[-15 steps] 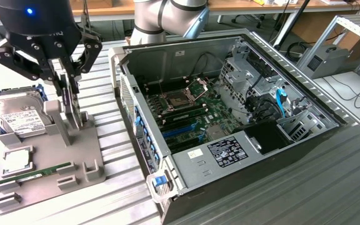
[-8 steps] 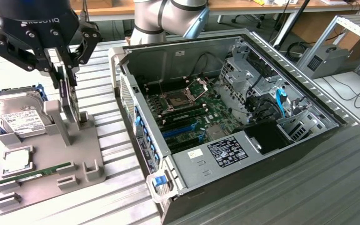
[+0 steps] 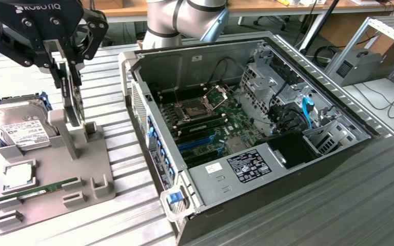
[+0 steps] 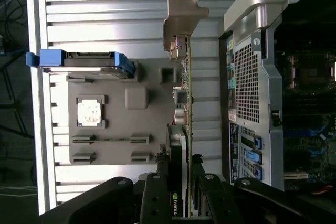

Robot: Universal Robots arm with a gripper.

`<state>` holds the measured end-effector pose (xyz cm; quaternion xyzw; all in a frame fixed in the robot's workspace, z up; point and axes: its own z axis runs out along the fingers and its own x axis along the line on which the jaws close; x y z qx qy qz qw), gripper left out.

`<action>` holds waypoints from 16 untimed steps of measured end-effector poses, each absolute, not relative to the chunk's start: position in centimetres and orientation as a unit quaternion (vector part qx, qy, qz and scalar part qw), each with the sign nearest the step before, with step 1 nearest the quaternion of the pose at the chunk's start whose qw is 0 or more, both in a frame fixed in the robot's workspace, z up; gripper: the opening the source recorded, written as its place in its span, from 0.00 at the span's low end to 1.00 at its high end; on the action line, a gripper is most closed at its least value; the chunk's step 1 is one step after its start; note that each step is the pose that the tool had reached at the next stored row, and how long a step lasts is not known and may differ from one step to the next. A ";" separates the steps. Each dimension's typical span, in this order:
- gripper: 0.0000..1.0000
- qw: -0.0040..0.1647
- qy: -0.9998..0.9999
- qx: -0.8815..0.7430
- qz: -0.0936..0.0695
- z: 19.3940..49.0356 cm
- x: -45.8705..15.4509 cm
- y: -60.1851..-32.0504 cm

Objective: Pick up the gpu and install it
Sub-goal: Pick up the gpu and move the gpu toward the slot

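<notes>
While in hand (image 3: pixel 67 70), gpu's (image 3: pixel 73 105) bracket (image 4: pixel 180 19) wrist-side.

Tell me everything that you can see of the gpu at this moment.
The gpu is a thin card, seen edge-on: green board, black cooler, silvery metal end bracket. It stands upright, clamped in the tool, over the grey holder, beside the open computer case. Whether it touches the holder, I cannot tell.
</notes>
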<state>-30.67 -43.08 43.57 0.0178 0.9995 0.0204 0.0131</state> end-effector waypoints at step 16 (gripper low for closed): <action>0.27 0.013 1.000 0.018 0.020 43.9 -30.5 -43.1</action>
